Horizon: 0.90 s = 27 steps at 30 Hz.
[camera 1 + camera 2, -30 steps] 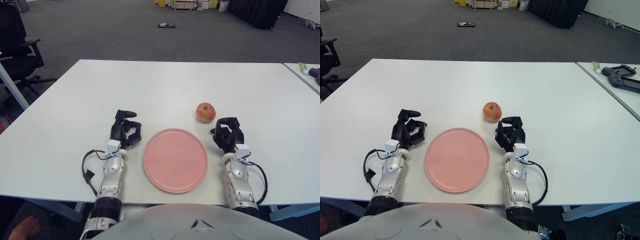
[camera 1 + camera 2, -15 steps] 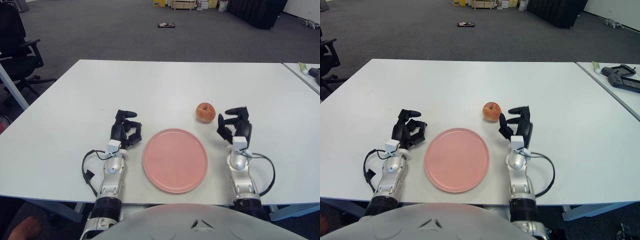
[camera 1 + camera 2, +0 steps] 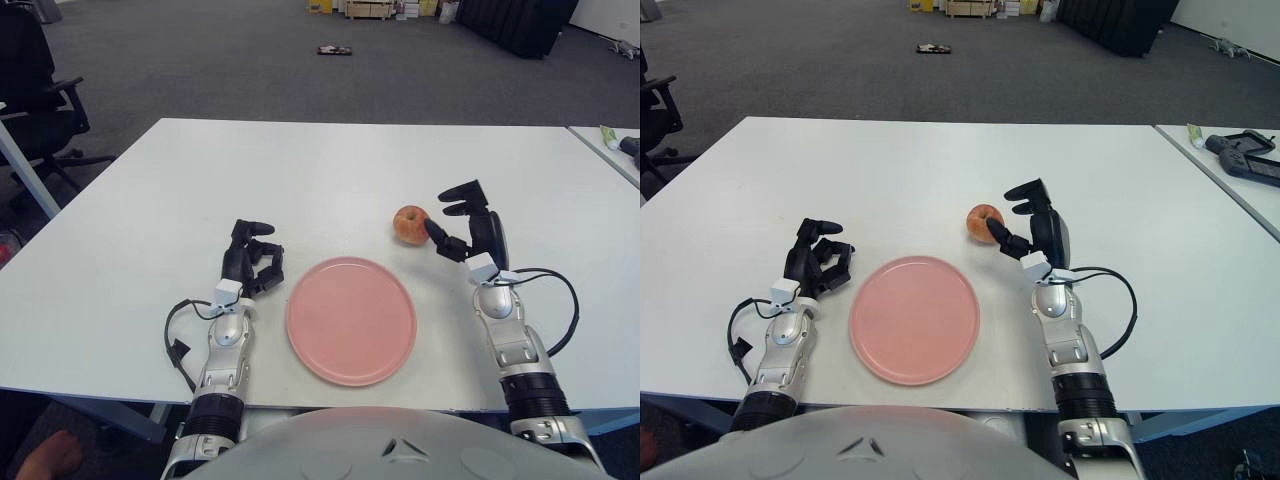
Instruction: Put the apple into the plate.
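Observation:
A red-yellow apple [image 3: 407, 224] sits on the white table [image 3: 330, 170], just beyond the upper right rim of the pink plate [image 3: 351, 319]. My right hand [image 3: 463, 222] is raised right beside the apple on its right, fingers spread open, one fingertip close to or touching the fruit; nothing is grasped. My left hand [image 3: 251, 264] shows left of the plate with its fingers curled and holding nothing.
A second table [image 3: 1230, 160] at the far right carries a black device [image 3: 1243, 157] and a small green-white tube [image 3: 1193, 134]. An office chair [image 3: 35, 95] stands off the table's left side. Black cables trail from both forearms near the front edge.
My right hand has lifted, moved forward and to the right from beside the plate, and opened its fingers next to the apple. The apple, plate and left hand have not moved.

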Each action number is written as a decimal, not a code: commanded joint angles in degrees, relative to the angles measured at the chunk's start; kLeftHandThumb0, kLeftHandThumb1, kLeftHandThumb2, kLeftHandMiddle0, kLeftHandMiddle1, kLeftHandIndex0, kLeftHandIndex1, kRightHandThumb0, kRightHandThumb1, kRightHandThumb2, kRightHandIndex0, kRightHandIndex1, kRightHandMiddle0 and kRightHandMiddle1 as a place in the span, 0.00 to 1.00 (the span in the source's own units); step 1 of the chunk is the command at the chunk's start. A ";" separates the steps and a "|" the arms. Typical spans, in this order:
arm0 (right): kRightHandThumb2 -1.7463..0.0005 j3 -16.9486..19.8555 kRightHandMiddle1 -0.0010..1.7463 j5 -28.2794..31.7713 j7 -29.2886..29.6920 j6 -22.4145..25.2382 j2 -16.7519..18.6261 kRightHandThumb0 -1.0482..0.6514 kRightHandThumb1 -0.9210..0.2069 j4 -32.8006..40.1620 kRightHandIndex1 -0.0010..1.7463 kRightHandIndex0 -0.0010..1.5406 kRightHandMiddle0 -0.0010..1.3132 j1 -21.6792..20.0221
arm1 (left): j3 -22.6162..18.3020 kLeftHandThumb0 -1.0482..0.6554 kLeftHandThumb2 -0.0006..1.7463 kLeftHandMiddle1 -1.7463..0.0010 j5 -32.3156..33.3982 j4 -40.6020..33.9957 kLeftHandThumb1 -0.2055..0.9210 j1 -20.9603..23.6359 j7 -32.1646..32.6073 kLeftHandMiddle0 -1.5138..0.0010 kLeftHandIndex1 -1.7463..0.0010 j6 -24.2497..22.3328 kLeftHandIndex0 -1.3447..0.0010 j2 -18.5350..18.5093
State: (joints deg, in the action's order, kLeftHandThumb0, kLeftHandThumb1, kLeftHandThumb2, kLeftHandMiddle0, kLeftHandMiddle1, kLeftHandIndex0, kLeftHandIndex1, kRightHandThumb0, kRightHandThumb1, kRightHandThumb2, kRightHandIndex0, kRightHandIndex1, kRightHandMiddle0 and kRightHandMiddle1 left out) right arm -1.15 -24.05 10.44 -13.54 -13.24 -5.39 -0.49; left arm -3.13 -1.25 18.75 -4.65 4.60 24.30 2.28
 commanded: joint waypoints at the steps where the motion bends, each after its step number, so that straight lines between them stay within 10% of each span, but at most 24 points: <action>1: 0.57 -0.35 0.27 -1.51 -2.38 3.42 -1.91 0.18 0.29 2.12 0.27 0.00 0.00 -2.60 | -0.10 0.61 0.55 0.18 0.23 0.21 0.66 1.30 -0.10 0.62 0.00 0.30 0.76 -0.13; 10: 0.61 -2.77 0.04 -3.67 -6.07 8.57 -3.25 0.13 0.31 1.98 0.04 0.00 0.00 -7.07 | -0.14 0.61 0.55 0.19 0.06 0.39 0.66 1.45 0.15 0.61 0.00 0.58 0.76 -0.26; 27: 0.69 -8.15 0.00 -5.23 -9.49 8.22 -5.33 0.03 0.27 -9.31 0.00 0.00 0.00 -15.46 | -0.16 0.61 0.55 0.19 -0.32 0.36 0.65 1.62 0.59 0.61 0.00 0.17 0.75 -0.33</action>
State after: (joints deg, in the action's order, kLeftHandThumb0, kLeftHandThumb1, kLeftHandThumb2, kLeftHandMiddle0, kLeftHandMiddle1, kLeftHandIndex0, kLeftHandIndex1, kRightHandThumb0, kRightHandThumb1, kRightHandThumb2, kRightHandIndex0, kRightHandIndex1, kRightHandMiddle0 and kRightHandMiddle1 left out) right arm -8.72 -28.64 1.44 -5.84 -17.76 -13.11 -13.79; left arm -3.26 -1.19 18.87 -4.46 4.86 24.35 2.19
